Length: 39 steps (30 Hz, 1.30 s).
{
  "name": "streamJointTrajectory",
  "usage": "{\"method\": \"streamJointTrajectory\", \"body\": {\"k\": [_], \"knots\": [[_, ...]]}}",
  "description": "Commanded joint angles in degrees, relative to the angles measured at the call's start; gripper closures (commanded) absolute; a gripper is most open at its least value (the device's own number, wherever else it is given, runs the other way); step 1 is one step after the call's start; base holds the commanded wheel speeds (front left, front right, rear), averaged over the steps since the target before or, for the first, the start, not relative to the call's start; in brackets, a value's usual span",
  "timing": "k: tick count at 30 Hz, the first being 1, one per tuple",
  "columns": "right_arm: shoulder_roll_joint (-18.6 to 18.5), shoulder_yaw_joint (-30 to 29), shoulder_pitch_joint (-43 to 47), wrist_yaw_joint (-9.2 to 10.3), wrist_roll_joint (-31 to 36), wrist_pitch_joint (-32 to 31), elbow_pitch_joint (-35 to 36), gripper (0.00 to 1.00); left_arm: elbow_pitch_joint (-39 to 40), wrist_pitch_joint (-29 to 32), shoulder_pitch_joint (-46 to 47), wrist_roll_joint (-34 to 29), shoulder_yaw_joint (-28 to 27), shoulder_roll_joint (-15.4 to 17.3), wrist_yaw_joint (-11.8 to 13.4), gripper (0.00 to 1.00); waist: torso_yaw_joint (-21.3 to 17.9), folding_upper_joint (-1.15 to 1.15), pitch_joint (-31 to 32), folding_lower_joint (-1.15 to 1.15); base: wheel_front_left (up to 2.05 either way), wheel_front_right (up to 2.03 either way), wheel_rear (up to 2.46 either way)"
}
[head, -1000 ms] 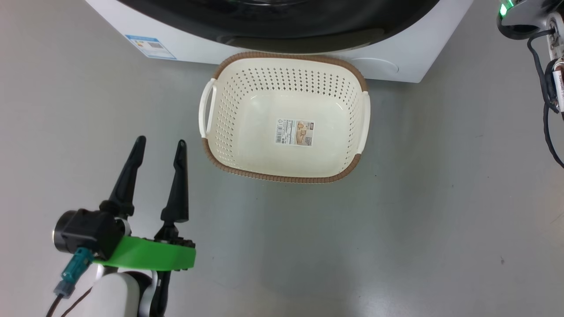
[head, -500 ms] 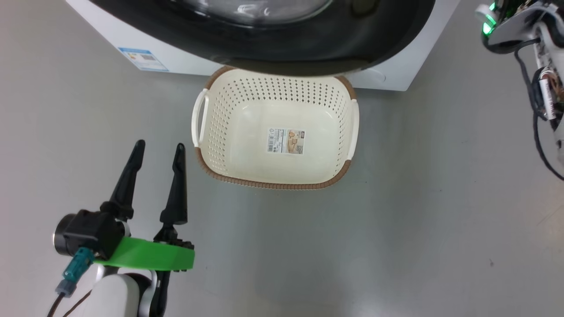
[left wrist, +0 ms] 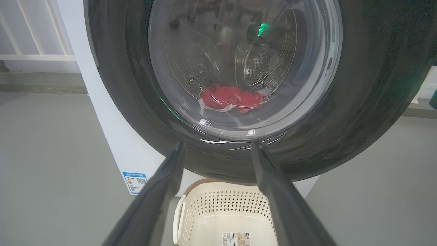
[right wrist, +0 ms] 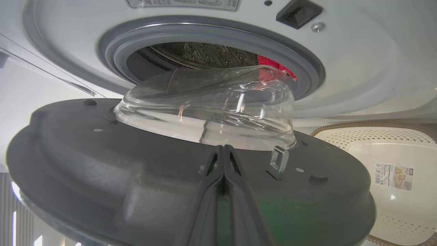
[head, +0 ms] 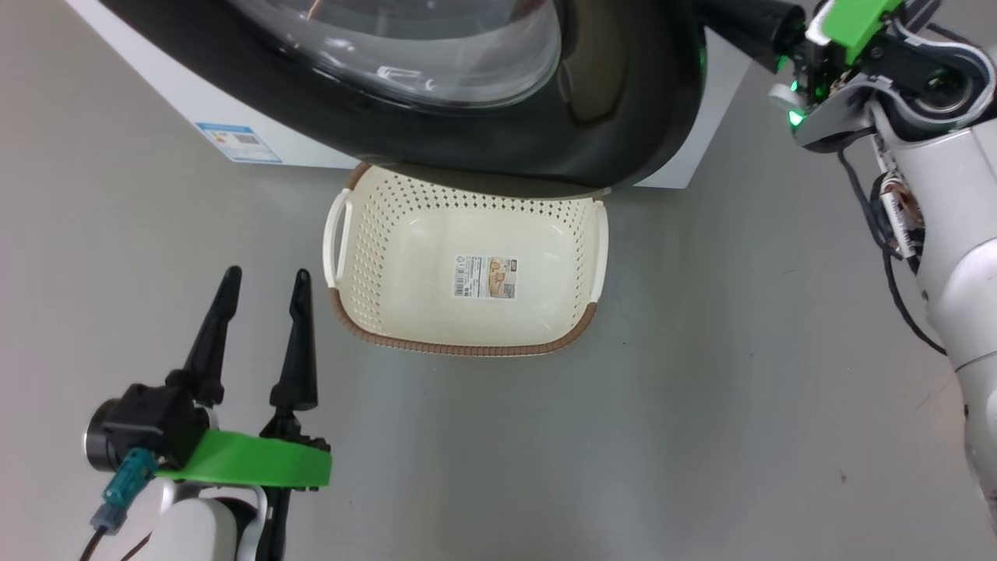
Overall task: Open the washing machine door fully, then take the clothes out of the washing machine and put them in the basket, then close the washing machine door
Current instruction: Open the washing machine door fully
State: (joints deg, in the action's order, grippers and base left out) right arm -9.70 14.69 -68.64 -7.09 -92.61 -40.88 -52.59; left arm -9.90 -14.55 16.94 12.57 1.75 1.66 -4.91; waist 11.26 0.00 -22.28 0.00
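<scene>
Jaws: left gripper apart, idling beside basket; right gripper pressed together against door inner face. Door part open over basket, clothes in drum. Your move: push the door wide in one steady sweep, staying off the glass
</scene>
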Motion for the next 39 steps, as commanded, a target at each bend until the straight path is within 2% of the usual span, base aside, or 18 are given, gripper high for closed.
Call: {"method": "streamJointTrajectory", "body": {"k": [1,13,19,21,23,25,26,30,34,39], "knots": [[1.9,0.8,0.9,-0.40,0.6,-0.5,1.2,1.00,1.1,-0.4,-0.9,-0.1,-2.1,1.2,0.5,0.00,-0.6,0.00,0.4,0.00,0.00,0.00,0.00],[3.7,1.7,2.0,-0.40,1.6,0.4,-0.3,1.00,1.0,-0.4,-1.0,-0.1,-2.8,1.2,0.5,0.00,-2.1,0.00,1.5,0.00,0.00,0.00,0.00],[4.0,1.3,2.6,-0.40,3.3,5.9,-0.2,1.00,1.0,-0.4,-1.3,0.2,-3.1,1.2,0.3,0.00,-2.6,0.00,1.5,0.00,0.00,0.00,0.00],[3.9,0.8,2.4,-0.40,4.1,9.6,0.0,0.61,1.3,-0.4,-1.3,0.2,-3.3,1.2,0.4,0.00,-3.1,0.00,1.2,0.00,0.00,0.00,0.00],[3.7,0.4,2.5,-0.40,4.8,12.7,1.0,0.53,1.6,-0.4,-1.2,0.4,-3.6,1.2,0.5,0.00,-3.4,0.00,1.0,0.00,0.00,0.00,0.00],[3.0,0.5,3.0,-0.40,6.2,15.8,2.5,0.10,1.9,-0.4,-1.1,0.4,-3.7,1.2,0.5,0.00,-3.8,0.00,0.9,0.00,0.00,0.00,0.00],[2.5,0.6,3.6,-0.40,7.0,17.6,3.4,0.01,2.0,-0.4,-1.1,0.3,-3.8,1.2,0.5,0.00,-4.0,0.00,0.9,0.00,0.00,0.00,0.00],[0.6,2.1,6.5,-0.40,10.5,24.4,8.0,0.00,2.5,-0.4,-1.3,0.4,-4.5,1.2,0.7,0.00,-5.0,0.00,1.0,0.00,0.00,0.00,0.00],[-2.5,6.4,10.4,-0.40,16.7,32.7,13.5,0.00,2.9,-0.4,-1.6,0.5,-5.1,1.2,0.7,0.00,-5.9,0.00,1.0,0.00,0.00,0.00,0.00],[-6.5,12.3,16.0,-0.40,24.3,47.1,16.7,0.00,2.8,-0.4,-1.8,0.5,-5.7,1.2,0.5,0.00,-6.8,0.00,1.2,0.00,0.00,0.00,0.00]]}}
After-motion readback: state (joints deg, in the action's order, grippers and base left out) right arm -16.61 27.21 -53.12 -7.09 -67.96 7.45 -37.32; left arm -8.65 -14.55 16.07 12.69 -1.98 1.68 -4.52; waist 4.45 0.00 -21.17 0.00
